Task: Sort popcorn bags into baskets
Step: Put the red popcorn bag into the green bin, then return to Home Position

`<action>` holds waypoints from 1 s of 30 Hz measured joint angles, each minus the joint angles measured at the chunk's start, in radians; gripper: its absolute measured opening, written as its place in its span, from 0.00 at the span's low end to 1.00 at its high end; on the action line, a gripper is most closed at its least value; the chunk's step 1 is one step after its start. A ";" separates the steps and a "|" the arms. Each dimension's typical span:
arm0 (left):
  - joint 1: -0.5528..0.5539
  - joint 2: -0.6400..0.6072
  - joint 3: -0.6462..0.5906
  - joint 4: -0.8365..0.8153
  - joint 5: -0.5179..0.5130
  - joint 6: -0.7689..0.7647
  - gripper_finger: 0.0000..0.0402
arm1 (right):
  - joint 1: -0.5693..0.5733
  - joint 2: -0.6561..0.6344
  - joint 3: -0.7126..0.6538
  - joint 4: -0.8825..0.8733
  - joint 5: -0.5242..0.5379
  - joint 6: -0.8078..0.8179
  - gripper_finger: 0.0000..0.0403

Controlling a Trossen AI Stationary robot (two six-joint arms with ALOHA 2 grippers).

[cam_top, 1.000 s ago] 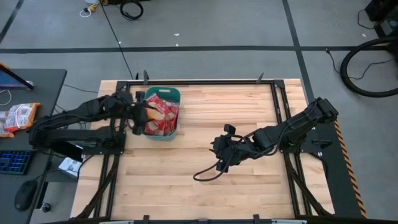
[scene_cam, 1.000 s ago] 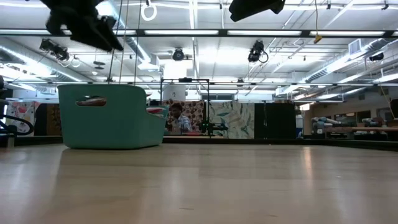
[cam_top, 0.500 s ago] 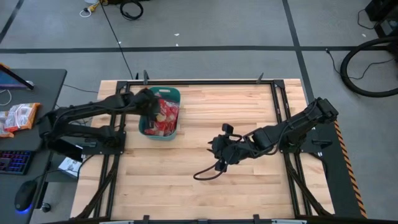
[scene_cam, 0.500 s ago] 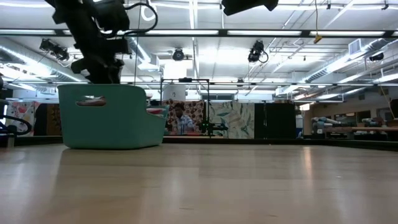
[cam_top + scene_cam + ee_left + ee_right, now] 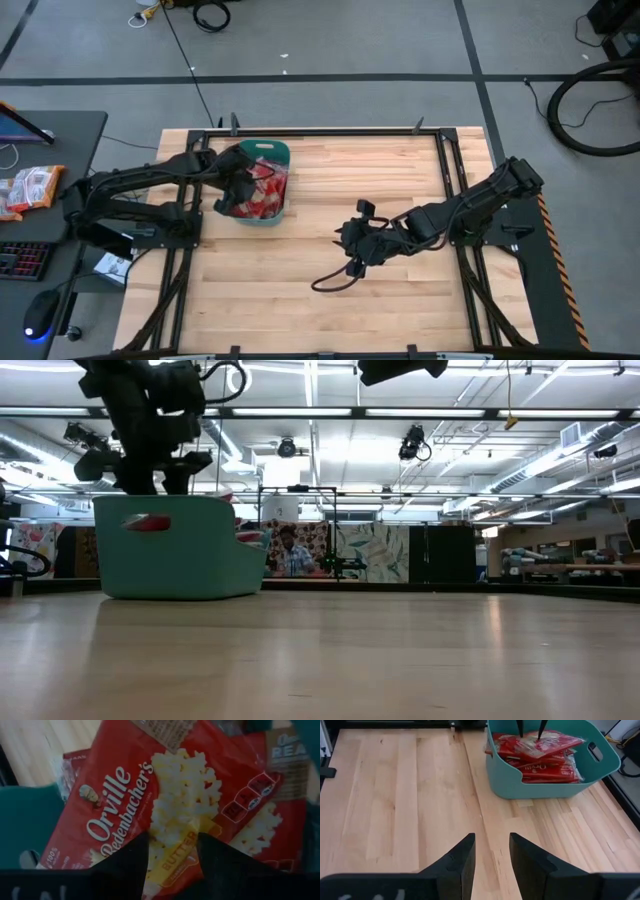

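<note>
At the far left of the bench [image 5: 330, 250] stands the teal basket [image 5: 277, 153], piled to its rim with red popcorn bags [image 5: 265, 190]. The left gripper [image 5: 236, 192] reaches down into it, fingers parted with the tips on the topmost bag [image 5: 150, 815]; no bag is lifted. Well apart to the right, mid-bench, the right gripper [image 5: 352, 243] hovers, open and empty.

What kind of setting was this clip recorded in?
Likely a robotics lab or workshop hall: a wooden table in a black frame on a grey floor with cables, exposed ceiling ducts and strip lights, and a side desk with a keyboard and mouse.
</note>
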 joint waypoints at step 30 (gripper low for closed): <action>-0.032 0.014 0.135 -0.189 0.139 -0.716 0.43 | -0.004 -0.002 0.000 -0.122 -0.010 0.021 0.31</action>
